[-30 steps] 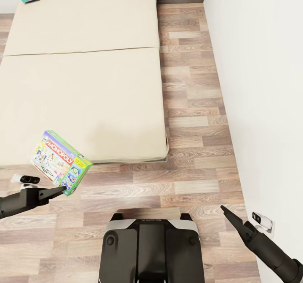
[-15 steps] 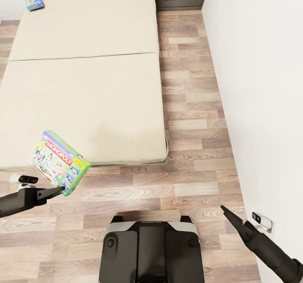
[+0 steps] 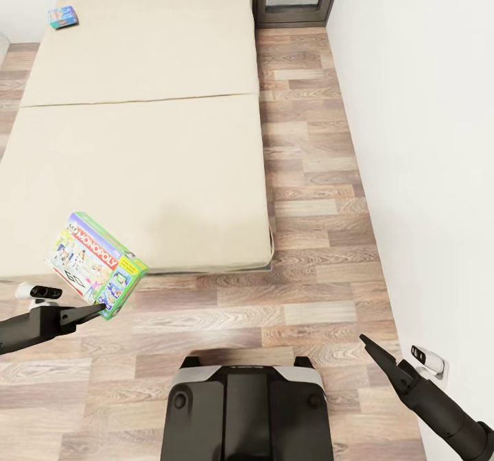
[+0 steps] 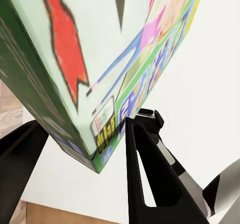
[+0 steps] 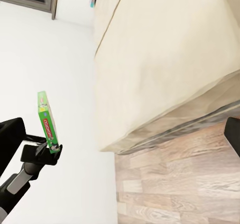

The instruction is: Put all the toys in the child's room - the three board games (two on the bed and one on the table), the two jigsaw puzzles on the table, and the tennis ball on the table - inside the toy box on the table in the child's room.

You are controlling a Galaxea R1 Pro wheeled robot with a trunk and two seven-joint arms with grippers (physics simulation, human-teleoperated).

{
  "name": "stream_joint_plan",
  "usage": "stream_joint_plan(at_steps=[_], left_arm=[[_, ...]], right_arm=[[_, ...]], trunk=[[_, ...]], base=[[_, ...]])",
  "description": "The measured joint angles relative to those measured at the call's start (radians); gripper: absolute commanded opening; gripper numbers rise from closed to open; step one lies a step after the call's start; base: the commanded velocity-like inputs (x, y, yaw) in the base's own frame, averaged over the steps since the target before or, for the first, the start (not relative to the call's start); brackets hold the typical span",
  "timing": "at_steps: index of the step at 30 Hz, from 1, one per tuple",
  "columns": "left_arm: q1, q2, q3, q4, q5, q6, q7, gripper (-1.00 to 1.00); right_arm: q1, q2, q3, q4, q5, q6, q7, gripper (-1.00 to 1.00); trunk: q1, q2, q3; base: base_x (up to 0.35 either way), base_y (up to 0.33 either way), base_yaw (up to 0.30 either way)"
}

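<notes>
1. The bed [image 3: 137, 118] is the landmark: a wide beige mattress in two halves, reaching from the near floor up to the far wall. Wood-plank floor [image 3: 315, 193] runs along its right side, with a white wall beyond it.
2. The robot's dark base [image 3: 247, 413] stands on the planks off the bed's near edge, facing it.
3. The green-edged board game [image 3: 96, 263], lettered MONOPOLY, hangs tilted in the air over the bed's near left corner, clear of the mattress. The left wrist view shows a lower corner of the box pinched between two dark fingers.
4. The left gripper [image 3: 101, 306] holds that box by its lower edge, jaws closed narrow on the cardboard.
5. The right gripper [image 3: 363, 341] hovers over the floor off the bed's near right corner. It carries nothing; its jaws stand wide open, the two fingers far apart.
6. The blue board game [image 3: 62, 16] lies flat on the bed's far left corner, well apart from everything else.
7. Judgement: one bed game is picked up and the carry step is in hand. The next move calls for turning away from the bed toward the table and toy box, with the pinch kept firm since the hold is only on a corner. Alternatively, the free arm could collect the blue box first.
</notes>
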Motion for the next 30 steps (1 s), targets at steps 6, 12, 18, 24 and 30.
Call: stream_joint_plan(at_steps=[6, 12, 18, 24, 30], left_arm=[[0.000, 0.000, 0.000, 0.000, 0.000, 0.000, 0.000, -1.00], [0.000, 0.000, 0.000, 0.000, 0.000, 0.000, 0.000, -1.00], [0.000, 0.000, 0.000, 0.000, 0.000, 0.000, 0.000, -1.00], [0.000, 0.000, 0.000, 0.000, 0.000, 0.000, 0.000, -1.00], [0.000, 0.000, 0.000, 0.000, 0.000, 0.000, 0.000, -1.00]], right_arm=[[0.000, 0.000, 0.001, 0.000, 0.000, 0.000, 0.000, 1.00], [0.000, 0.000, 0.001, 0.000, 0.000, 0.000, 0.000, 1.00], [0.000, 0.000, 0.002, -0.002, 0.000, 0.000, 0.000, 1.00], [0.000, 0.000, 0.002, -0.002, 0.000, -0.001, 0.001, 1.00], [0.000, 0.000, 0.002, -0.002, 0.000, -0.002, 0.003, 1.00]], trunk=[[0.000, 0.000, 0.010], [0.000, 0.000, 0.020], [0.000, 0.000, 0.030], [0.000, 0.000, 0.040], [0.000, 0.000, 0.050]], base=[[0.000, 0.000, 0.000], [0.000, 0.000, 0.000], [0.000, 0.000, 0.000], [0.000, 0.000, 0.000], [0.000, 0.000, 0.000]])
